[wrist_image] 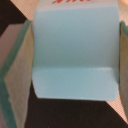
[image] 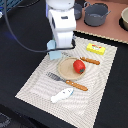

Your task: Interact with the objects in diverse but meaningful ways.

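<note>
Your arm point(image: 61, 22) covers most of the light-blue carton point(image: 53, 50) in the exterior view; you see only a pale blue sliver of it under the white wrist, at the placemat's point(image: 35, 82) far edge toward the exterior view's left. The gripper point(image: 59, 52) itself is mostly lost behind the wrist housing there. The arm hangs straight down over that edge, with a dark cable looping away from it over the black table point(image: 20, 40).

In the wrist view the carton point(wrist_image: 75, 50) fills the picture, and the two finger pads point(wrist_image: 17, 80) stand against its opposite sides, so you are gripping it at about the carton's width. Red lettering runs along one edge of the carton but is cut off by the frame, and you cannot read it.

Going left to right on the placemat: the white fish point(image: 62, 94) lies near the near edge; a fork point(image: 61, 81) with an orange handle lies beside the tan plate point(image: 65, 70); the red tomato point(image: 79, 66) sits on that plate; a second orange-handled utensil point(image: 90, 61) lies just beyond the plate; the yellow box point(image: 96, 48) with red marks rests near the far right corner, its printing too blurred to read.

Behind the placemat, grey pots point(image: 96, 14) stand on a pinkish board point(image: 112, 31); a bowl point(image: 125, 19) is cut off at the exterior view's right edge.
</note>
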Robot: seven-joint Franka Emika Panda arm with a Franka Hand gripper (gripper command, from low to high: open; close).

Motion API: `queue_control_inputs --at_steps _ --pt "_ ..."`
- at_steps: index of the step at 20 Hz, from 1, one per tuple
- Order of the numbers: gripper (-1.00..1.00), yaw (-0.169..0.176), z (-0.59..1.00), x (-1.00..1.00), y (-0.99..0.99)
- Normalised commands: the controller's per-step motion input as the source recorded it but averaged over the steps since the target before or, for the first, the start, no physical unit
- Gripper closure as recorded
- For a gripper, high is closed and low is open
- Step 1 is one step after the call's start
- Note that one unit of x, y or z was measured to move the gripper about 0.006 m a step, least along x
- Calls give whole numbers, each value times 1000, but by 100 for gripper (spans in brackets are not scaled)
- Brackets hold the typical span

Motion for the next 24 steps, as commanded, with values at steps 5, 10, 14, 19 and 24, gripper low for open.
queue_control_inputs --at_steps 5,10,14,19,24 --pt "100 21 -272 -683 -45" --pt "100 30 -263 -759 81" --pt "100 31 -243 -752 161" --pt "-100 18 -189 -567 15" --pt "-100 5 531 -334 0"
